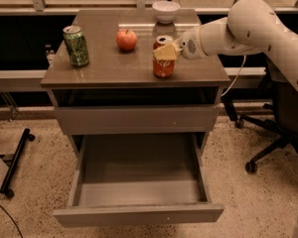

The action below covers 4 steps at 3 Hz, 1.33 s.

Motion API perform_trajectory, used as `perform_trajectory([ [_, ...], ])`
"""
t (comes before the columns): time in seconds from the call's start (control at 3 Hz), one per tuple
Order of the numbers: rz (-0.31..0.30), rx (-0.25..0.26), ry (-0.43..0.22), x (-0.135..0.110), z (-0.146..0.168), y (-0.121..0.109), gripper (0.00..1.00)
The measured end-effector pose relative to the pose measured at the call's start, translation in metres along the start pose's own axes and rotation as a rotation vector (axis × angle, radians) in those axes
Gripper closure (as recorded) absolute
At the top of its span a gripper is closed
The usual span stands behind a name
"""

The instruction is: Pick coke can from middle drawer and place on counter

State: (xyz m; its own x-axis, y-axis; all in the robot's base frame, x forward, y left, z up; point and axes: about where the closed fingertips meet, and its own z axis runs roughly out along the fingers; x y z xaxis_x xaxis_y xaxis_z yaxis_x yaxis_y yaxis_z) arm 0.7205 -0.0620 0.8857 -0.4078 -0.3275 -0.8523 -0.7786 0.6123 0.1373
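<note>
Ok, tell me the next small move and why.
Probably open the gripper and let go: it is already opening at the small red coke can, which seems to stand upright on the glossy grey-brown counter, and the wide grey middle drawer lies empty.

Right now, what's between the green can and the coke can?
A red apple, slightly farther back, in the camera view; the gripper is at the coke can.

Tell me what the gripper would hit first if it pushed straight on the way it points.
The coke can. The gripper points toward the picture's left and sits right at the can's upper part, above the counter. Whether the two touch is unclear.
</note>
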Motion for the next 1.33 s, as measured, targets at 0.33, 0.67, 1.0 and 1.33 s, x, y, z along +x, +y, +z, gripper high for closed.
perform_trajectory([
  [0.33,-0.002,-0.004,0.002,0.0,0.0016,0.0023,0.51],
  [0.67,-0.002,-0.004,0.002,0.0,0.0017,0.0023,0.28],
  [1.0,-0.002,-0.009,0.004,0.0004,0.0044,0.0038,0.05],
  [1.33,-0.002,-0.011,0.005,0.0006,0.0058,0.0045,0.0],
])
